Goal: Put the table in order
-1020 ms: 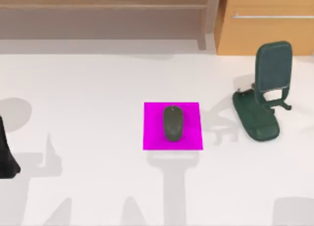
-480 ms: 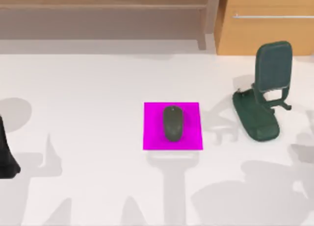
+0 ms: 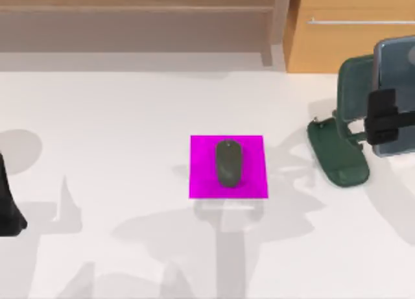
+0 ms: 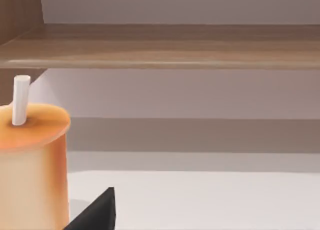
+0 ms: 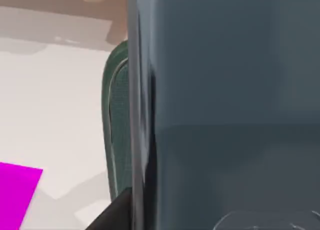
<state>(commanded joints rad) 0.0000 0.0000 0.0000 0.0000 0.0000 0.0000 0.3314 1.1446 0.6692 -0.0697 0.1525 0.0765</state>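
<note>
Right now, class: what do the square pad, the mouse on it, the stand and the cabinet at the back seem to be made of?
Square pad: thin, flat, evenly magenta, matte; perhaps fabric or foam.
Mouse: dark grey rounded shell with a soft sheen; probably plastic.
Stand: dark green with moulded curves and a thin strut; likely plastic.
Cabinet: tan with faint grain, so wood or veneer; its pale handle bar looks metallic.
</note>
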